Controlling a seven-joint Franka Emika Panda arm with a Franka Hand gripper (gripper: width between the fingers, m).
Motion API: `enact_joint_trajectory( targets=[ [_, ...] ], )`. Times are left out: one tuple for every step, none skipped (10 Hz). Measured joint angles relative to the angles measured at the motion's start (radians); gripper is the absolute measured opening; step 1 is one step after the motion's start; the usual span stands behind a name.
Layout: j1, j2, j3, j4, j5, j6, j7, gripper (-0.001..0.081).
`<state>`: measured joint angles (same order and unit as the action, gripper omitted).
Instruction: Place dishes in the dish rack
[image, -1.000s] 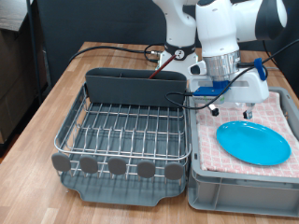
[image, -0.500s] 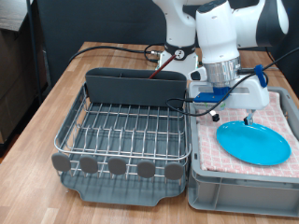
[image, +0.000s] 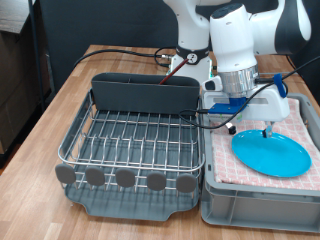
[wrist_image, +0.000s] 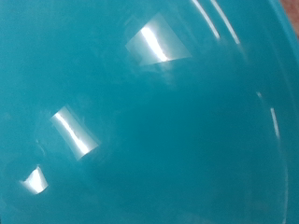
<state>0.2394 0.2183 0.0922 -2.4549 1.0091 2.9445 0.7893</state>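
The round light-blue plate (image: 272, 154) lies flat on pink checkered cloth in a grey crate at the exterior view's right. My gripper (image: 248, 129) hangs just over the plate's far-left rim, fingers spread apart, with nothing between them. In the wrist view no fingers show; the plate's glossy surface (wrist_image: 149, 112) fills the picture, so the hand is very close to it. The silver wire dish rack (image: 120, 135) on its dark grey tray stands at the exterior view's left. The wooden spoon and the white mug are out of view.
The rack has a tall grey compartment (image: 145, 95) at its far side and round grey discs (image: 125, 178) along its near edge. The grey crate (image: 250, 208) touches the rack's right side. Black cables (image: 130, 52) cross the wooden table (image: 55, 105) behind.
My gripper has come down and shifted slightly right, from above the crate's far-left corner to just over the plate's rim. The plate and the rack have not moved.
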Motion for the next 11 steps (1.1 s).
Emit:
enact_joint_trajectory(
  targets=[
    [0.000, 0.005, 0.004, 0.004, 0.023, 0.007, -0.019, 0.0803],
    [-0.001, 0.010, 0.007, 0.006, 0.041, 0.013, -0.034, 0.0803],
    [-0.001, 0.013, 0.009, 0.009, 0.055, 0.017, -0.045, 0.0604],
    [-0.001, 0.015, 0.010, 0.010, 0.066, 0.018, -0.053, 0.0604],
    [-0.001, 0.015, 0.011, 0.011, 0.071, 0.018, -0.057, 0.0441],
    [-0.001, 0.015, 0.011, 0.011, 0.072, 0.019, -0.058, 0.0277],
    [-0.001, 0.015, 0.011, 0.011, 0.073, 0.019, -0.058, 0.0277],
    [-0.001, 0.015, 0.011, 0.012, 0.074, 0.020, -0.058, 0.0119],
    [-0.001, 0.015, 0.011, 0.012, 0.074, 0.021, -0.058, 0.0119],
    [-0.001, 0.015, 0.011, 0.012, 0.074, 0.023, -0.058, 0.0026],
    [-0.001, 0.015, 0.011, 0.012, 0.074, 0.026, -0.058, 0.0026]
  ],
)
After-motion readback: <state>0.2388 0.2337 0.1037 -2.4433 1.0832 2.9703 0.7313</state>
